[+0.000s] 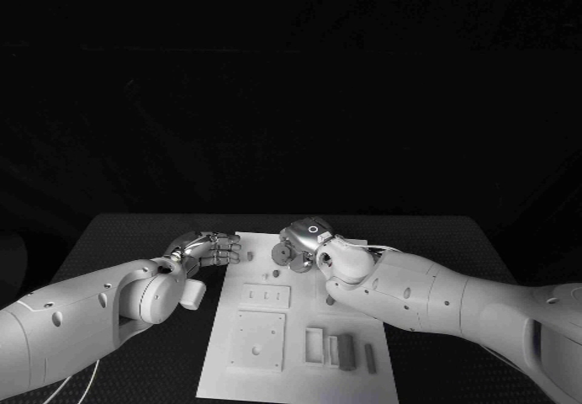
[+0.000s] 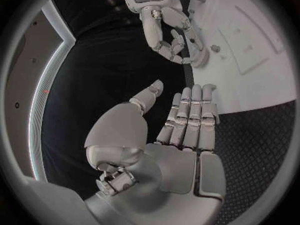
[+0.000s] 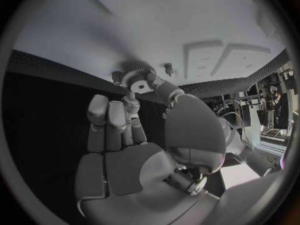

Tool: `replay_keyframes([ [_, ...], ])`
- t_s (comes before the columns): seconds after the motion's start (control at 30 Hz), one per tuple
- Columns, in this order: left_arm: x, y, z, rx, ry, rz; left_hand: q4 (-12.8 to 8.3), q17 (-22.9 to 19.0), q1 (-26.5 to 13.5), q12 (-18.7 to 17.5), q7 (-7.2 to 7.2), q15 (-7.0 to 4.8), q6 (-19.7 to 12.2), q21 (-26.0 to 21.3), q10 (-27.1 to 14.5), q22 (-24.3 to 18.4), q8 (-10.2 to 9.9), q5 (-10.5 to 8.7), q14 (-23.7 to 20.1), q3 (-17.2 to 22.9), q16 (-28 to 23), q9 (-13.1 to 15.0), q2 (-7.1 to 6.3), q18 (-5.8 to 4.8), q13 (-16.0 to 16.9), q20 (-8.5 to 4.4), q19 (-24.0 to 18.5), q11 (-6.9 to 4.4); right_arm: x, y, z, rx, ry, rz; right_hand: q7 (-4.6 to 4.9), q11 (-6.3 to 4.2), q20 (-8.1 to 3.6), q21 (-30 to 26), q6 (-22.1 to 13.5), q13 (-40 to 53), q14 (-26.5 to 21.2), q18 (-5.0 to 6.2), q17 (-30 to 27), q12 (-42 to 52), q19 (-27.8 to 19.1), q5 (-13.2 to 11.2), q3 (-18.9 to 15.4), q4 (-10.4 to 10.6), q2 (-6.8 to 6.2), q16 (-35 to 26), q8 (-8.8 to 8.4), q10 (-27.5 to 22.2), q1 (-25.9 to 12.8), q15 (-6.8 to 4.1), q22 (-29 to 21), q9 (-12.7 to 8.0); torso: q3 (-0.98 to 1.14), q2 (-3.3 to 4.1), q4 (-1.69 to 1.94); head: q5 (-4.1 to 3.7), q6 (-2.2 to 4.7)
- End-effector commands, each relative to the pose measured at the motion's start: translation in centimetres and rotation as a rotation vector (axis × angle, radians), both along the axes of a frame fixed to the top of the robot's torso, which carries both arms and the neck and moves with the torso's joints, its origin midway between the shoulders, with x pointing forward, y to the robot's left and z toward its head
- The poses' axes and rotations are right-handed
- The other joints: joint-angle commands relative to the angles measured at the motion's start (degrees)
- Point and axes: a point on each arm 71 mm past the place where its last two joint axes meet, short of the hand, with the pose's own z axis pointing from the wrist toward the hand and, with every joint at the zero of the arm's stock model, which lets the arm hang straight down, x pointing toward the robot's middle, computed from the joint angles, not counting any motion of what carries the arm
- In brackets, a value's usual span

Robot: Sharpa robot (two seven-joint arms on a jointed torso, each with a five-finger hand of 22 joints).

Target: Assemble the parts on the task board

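The white task board (image 1: pixel 297 374) lies in the middle of the black table. My right hand (image 1: pixel 310 239) is over the board's far end and pinches a grey toothed gear (image 1: pixel 282 252) between thumb and fingers. In the right wrist view the gear (image 3: pixel 137 80) hangs just off the board (image 3: pixel 156 25), between two short pegs (image 3: pixel 117 76) (image 3: pixel 167 67). My left hand (image 1: pixel 208 249) hovers at the board's far left edge, holding nothing. In the left wrist view its fingers (image 2: pixel 187 115) are stretched out with the thumb apart, and the right hand (image 2: pixel 165 32) is beyond them at the board (image 2: pixel 262 80).
Nearer on the board lie two square recessed plates (image 1: pixel 267 296) (image 1: pixel 258 341) and two open trays and two bars (image 1: pixel 346 352) lying flat near the front right. Bare black table lies on both sides of the board.
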Motion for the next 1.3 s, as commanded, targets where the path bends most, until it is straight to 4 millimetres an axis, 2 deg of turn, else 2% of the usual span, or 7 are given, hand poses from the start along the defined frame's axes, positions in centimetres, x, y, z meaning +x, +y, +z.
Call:
replay_keyframes([
  [0.03, 0.0, -0.3, 0.1, -0.006, -0.008, -0.02, -0.05, 0.08, 0.49, -0.28, 0.01, 0.15, 0.19, -0.24, 0.15, -0.07, -0.21, 0.23, 0.28, -0.03, -0.2, -0.07, 0.26, 0.08, -0.1, 0.0, 0.48, 0.01, 0.1, 0.1, -0.5, -0.026, 0.033, -0.011, 2.41, -0.04, -0.28, -0.06, 2.72, -0.1, 0.02, 3.46, -0.13, -0.05, -0.13, 0.23, -0.13, 0.23, -0.02, -0.31, 0.09, 0.22, 0.35, 0.04, 0.58, 0.08, 0.01, -0.02, 0.04, 0.02, 0.05],
  [0.43, 0.0, -0.4, 0.1, -0.006, -0.007, -0.022, -0.04, 0.12, 0.49, -0.32, 0.01, 0.15, 0.17, -0.27, 0.15, -0.06, -0.24, 0.23, 0.29, -0.05, -0.25, -0.08, 0.26, 0.07, -0.11, 0.0, 0.49, 0.01, 0.3, 0.7, -0.9, -0.037, 0.075, -0.012, 2.69, 0.23, -0.18, -0.4, 1.97, -0.25, -0.99, 3.46, -1.23, -0.3, -0.49, 0.24, -0.32, 0.3, -0.01, -1.0, -0.44, -0.27, 0.29, 0.26, 0.54, -0.03, 0.0, -0.03, 0.03, 0.03, -0.02],
  [0.67, 0.0, -0.4, 0.1, -0.007, -0.006, -0.023, -0.04, 0.14, 0.49, -0.34, 0.03, 0.15, 0.15, -0.29, 0.14, -0.06, -0.25, 0.23, 0.29, -0.06, -0.27, -0.08, 0.25, 0.07, -0.12, 0.0, 0.5, 0.02, 0.4, 0.5, -1.0, -0.03, 0.091, -0.018, 4.31, 1.75, 0.18, -1.05, -3.39, -0.41, -2.76, 3.46, -2.8, -0.56, -1.09, 0.26, -0.56, -0.06, -0.16, -2.01, -3.68, -1.47, 0.69, 1.63, 0.49, -1.52, 0.02, -0.01, 0.0, 0.04, -0.06],
  [0.87, 0.0, -0.3, 0.1, -0.006, -0.006, -0.02, -0.04, 0.16, 0.48, -0.38, 0.06, 0.16, 0.11, -0.31, 0.11, -0.06, -0.29, 0.23, 0.29, -0.08, -0.3, -0.09, 0.23, 0.07, -0.13, 0.0, 0.5, 0.04, 0.6, -0.1, -1.5, -0.02, 0.171, -0.042, 4.78, 2.21, 0.54, -1.44, -5.87, -0.57, -3.36, 3.46, -2.81, -0.7, -1.47, 0.26, -0.73, -0.12, -0.04, -2.19, -4.97, -2.39, 0.76, 2.1, 0.48, -2.21, -0.02, -0.01, 0.02, 0.0, -0.01],
  [0.97, 0.0, -0.2, 0.1, -0.005, -0.005, -0.019, -0.04, 0.17, 0.47, -0.4, 0.08, 0.16, 0.09, -0.32, 0.1, -0.05, -0.3, 0.22, 0.29, -0.09, -0.32, -0.09, 0.22, 0.06, -0.14, 0.0, 0.51, 0.04, 0.8, -0.3, -1.8, -0.036, 0.212, -0.057, 3.54, 1.13, 0.99, -1.81, -7.66, -0.67, -4.25, 3.46, -2.75, -0.84, -2.16, 0.24, -1.09, -0.32, 0.26, -2.38, -5.56, -3.34, 0.55, 1.22, 0.56, -2.48, 0.02, -0.01, 0.0, 0.03, -0.05],
  [1.03, 0.0, -0.3, 0.1, -0.005, -0.006, -0.02, -0.02, 0.18, 0.45, -0.41, 0.09, 0.16, 0.08, -0.32, 0.09, -0.05, -0.31, 0.22, 0.3, -0.1, -0.33, -0.09, 0.23, 0.06, -0.14, 0.0, 0.51, 0.05, 0.8, -0.5, -2.0, -0.027, 0.243, -0.07, 3.22, 0.84, 1.19, -1.99, -8.34, -0.72, -4.68, 3.46, -2.72, -0.94, -2.52, 0.24, -1.33, -0.2, 0.42, -2.46, -5.71, -3.74, 0.12, 0.95, 0.59, -2.54, 0.04, 0.0, 0.01, 0.04, -0.04],
  [1.3, 0.0, -0.2, 0.1, -0.005, -0.005, -0.019, 0.1, 0.24, 0.27, -0.47, 0.15, 0.18, 0.04, -0.36, 0.08, -0.04, -0.35, 0.22, 0.32, -0.16, -0.38, -0.1, 0.34, 0.05, -0.16, 0.02, 0.55, 0.08, 1.1, -1.7, -2.3, 0.003, 0.283, -0.101, 3.01, 0.61, 1.42, -2.12, -7.96, -0.72, -5.07, 3.46, -2.62, -0.82, -2.87, 0.24, -1.66, 0.05, 1.12, -2.36, -5.1, -4.08, -0.57, 0.69, 0.68, -2.28, 0.03, -0.01, 0.01, 0.0, -0.13],
])
